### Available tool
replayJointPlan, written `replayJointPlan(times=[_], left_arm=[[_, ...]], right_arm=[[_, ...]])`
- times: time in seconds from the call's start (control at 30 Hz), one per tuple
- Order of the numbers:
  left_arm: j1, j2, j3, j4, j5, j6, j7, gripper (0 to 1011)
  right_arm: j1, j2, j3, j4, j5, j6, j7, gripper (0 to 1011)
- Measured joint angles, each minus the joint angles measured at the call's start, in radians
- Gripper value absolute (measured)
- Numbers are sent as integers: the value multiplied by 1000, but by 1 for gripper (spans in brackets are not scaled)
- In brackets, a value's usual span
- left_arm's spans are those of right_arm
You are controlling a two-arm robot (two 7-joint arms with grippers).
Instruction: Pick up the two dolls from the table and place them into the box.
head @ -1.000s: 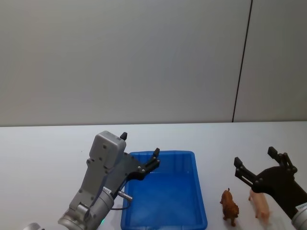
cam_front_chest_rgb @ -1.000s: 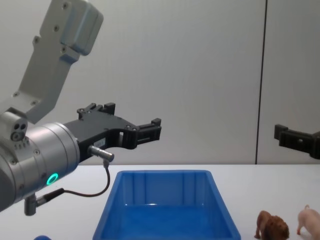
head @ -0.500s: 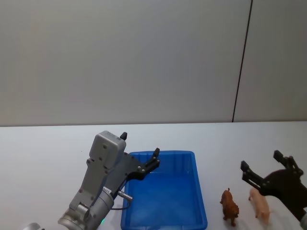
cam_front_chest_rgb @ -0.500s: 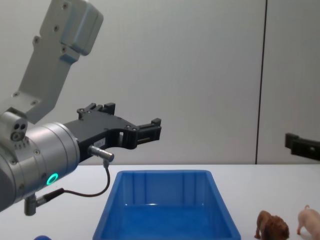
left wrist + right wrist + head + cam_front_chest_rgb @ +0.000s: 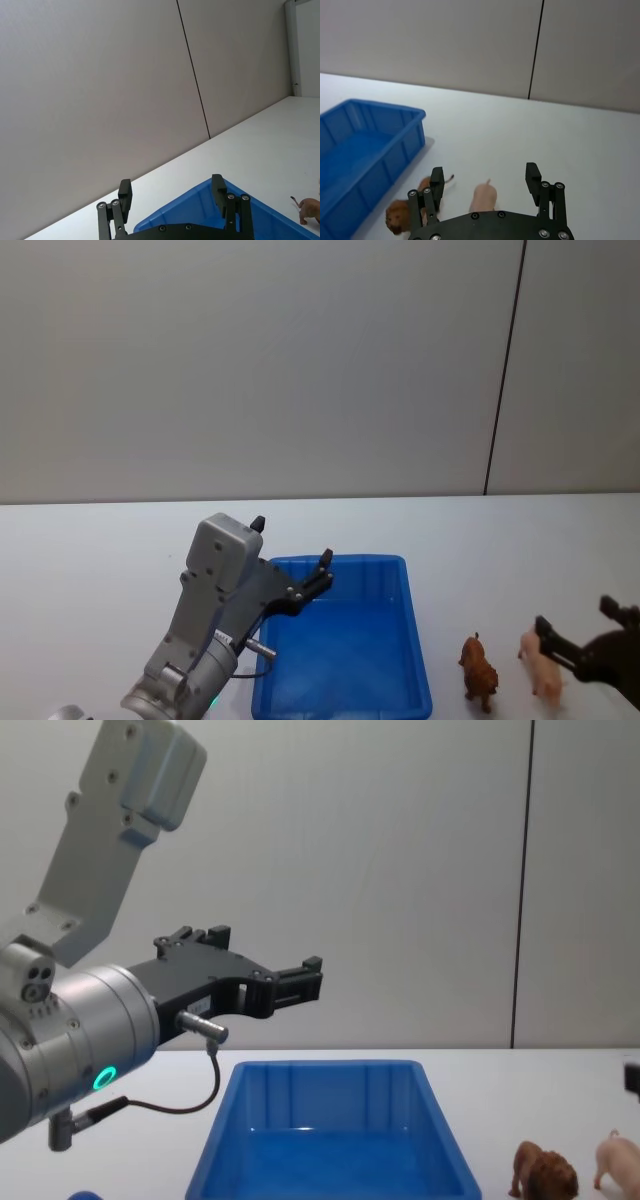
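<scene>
Head view: the left gripper [image 5: 291, 542] hangs over the far left part of the box [image 5: 418, 660], jaws spread and holding nothing. The box sits on the table [image 5: 100, 560]. Both dolls stand on the table outside it: the lion [image 5: 479, 668] is just right of the box, and the pig [image 5: 544, 665] is just right of the lion, not touching it. The right gripper [image 5: 573, 613] is low at the lower right corner, close to the pig, jaws spread (whether a finger touches the pig, I cannot tell)

Left wrist view: the two fingers [image 5: 125, 192] stand wide apart with the box's blue rim beyond them, and the lion's tail end shows at the edge

Right wrist view: the fingers [image 5: 436, 180] are wide apart. The pig lies in line with the gap between them, the lion is by one finger, and the box is off to the side

Chest view: the left gripper is high above the box, clear of its rim. The lion and pig stand beside the box at the lower right, and a small blue ball [image 5: 86, 1196] peeks in at the bottom left
</scene>
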Motion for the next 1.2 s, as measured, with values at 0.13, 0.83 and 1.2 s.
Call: replayJointPlan(times=[0.13, 0.83, 1.2], left_arm=[[0, 0, 0, 0, 0, 0, 0, 1001], [0, 0, 0, 0, 0, 0, 0, 1001], [0, 0, 0, 0, 0, 0, 0, 1001]], right_arm=[[-2, 7, 5, 19, 7, 28, 6, 1001], [38, -18, -12, 131, 14, 130, 44, 1001], [60, -40, -27, 163, 12, 136, 66, 819]])
